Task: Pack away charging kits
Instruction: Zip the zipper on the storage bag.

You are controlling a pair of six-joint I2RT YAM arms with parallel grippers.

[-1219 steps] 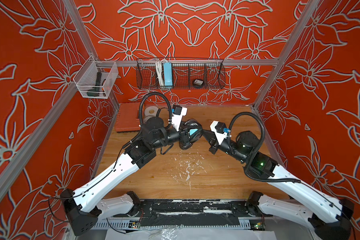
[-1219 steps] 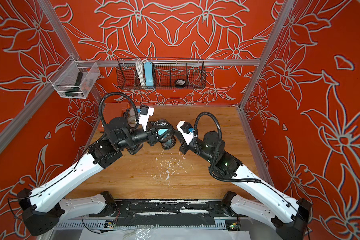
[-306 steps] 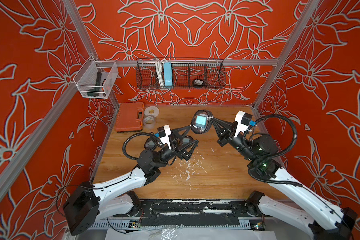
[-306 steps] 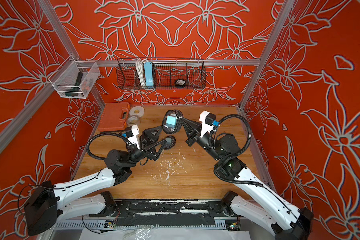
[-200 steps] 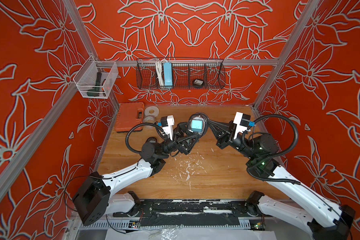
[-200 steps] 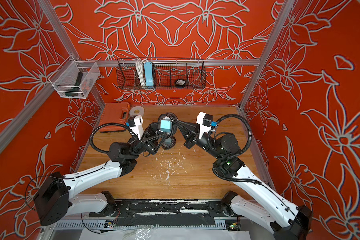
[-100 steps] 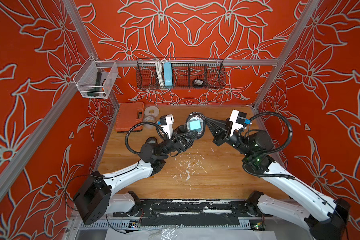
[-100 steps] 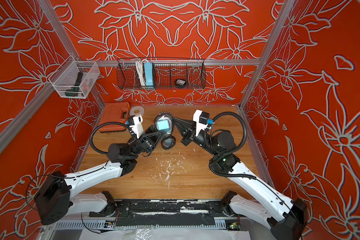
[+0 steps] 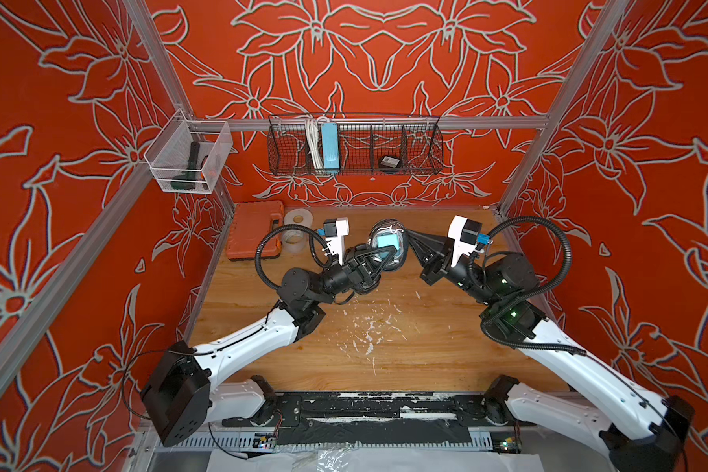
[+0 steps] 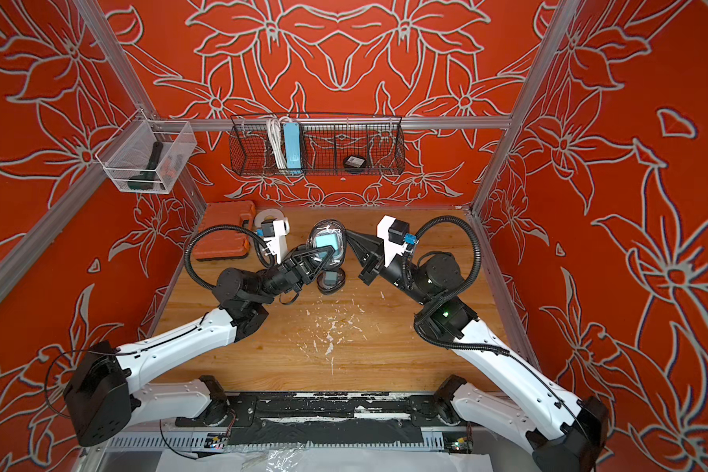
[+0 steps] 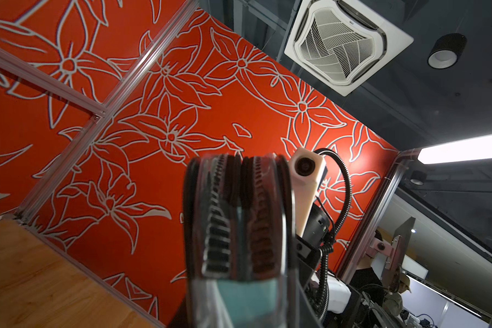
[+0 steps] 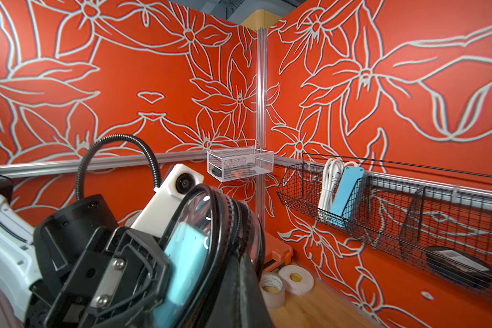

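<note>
right jaws pinch the clear case by its rim; left jaws straddle it, grip unclear; teal plug inside, cable hardly visible.

You see a clear case holding a teal plug, left gripper clasping it, right gripper pinching its rim, a second case just beside.

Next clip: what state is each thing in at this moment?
clear oval case: held off the table, teal adapter inside, zip looks shut.
right gripper: shut on its rim.
left gripper: clamped across the case.
second case: flat on the table.
power strip: upright in the wire basket.
orange toolbox: closed.
tape rolls: lying flat.
</note>
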